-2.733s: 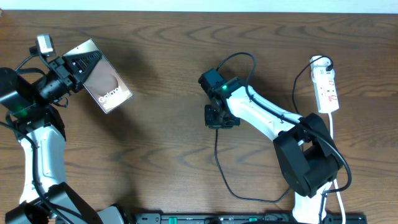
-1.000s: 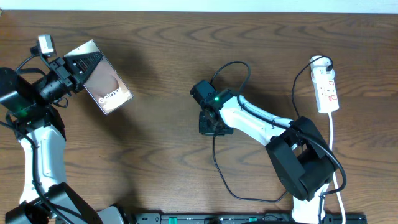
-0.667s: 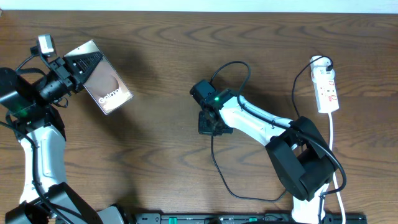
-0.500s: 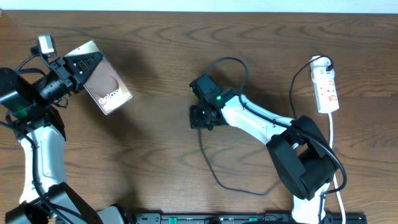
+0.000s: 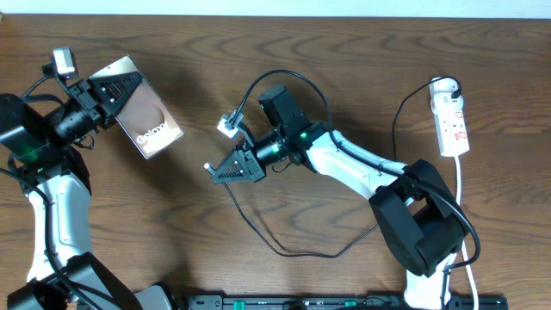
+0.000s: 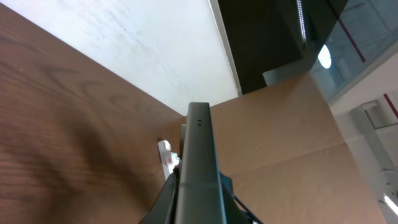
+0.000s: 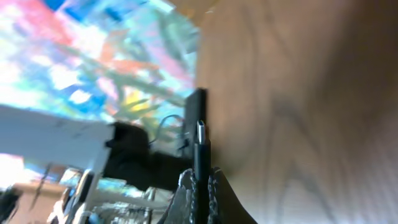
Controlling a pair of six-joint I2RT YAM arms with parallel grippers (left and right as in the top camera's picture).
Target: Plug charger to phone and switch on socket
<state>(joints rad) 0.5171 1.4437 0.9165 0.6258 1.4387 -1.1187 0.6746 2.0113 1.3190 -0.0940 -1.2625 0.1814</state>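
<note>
My left gripper (image 5: 110,93) is shut on the phone (image 5: 146,110) and holds it tilted above the table at the far left. The left wrist view shows the phone edge-on (image 6: 199,168) between the jaws. My right gripper (image 5: 231,165) is shut on the charger plug (image 5: 209,165), lifted at mid table and pointing left toward the phone, a gap apart. The right wrist view shows the black plug (image 7: 199,155) with its metal tip. The thin black cable (image 5: 284,250) loops over the table to the socket (image 5: 452,116) at the far right.
The socket's white cord (image 5: 461,185) runs down the right edge past the right arm's base (image 5: 426,228). The socket also shows small and white in the left wrist view (image 6: 165,157). A small wrist camera sits at the end of the right arm's own cable.
My right gripper has risen off the table, swung left and turned toward the phone, dragging the charger cable with it. The left arm and phone have not moved.
</note>
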